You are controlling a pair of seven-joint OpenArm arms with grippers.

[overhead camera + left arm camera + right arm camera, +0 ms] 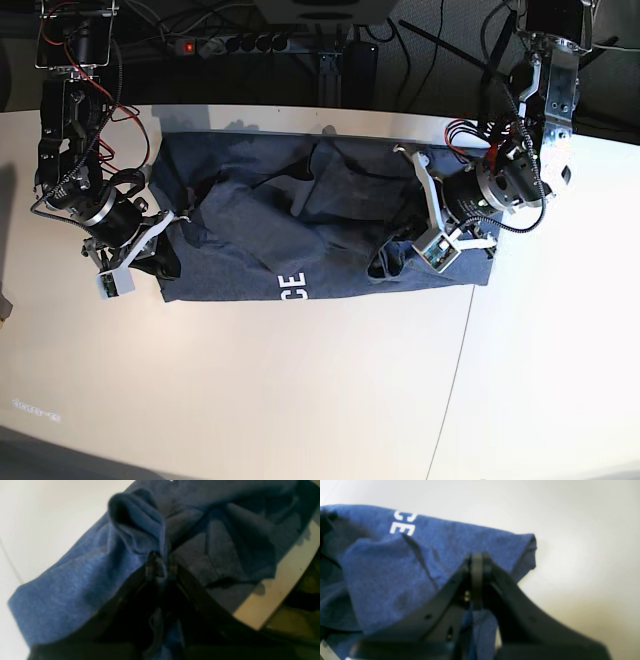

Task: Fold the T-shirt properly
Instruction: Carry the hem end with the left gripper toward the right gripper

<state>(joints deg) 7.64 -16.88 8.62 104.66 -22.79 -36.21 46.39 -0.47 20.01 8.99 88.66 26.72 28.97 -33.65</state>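
- I have only my left gripper pinched on the heathered blue-grey cotton T-shirt: it clamps one end, and the right gripper is shut and empty.
- Mid-fold, I judge; next, open the left gripper.

The T-shirt is lying across the far part of the table. The right gripper is sitting at the shirt's left end and the left gripper at its right end, only the left with cloth between its jaws. The letters are lying along the shirt's near edge.
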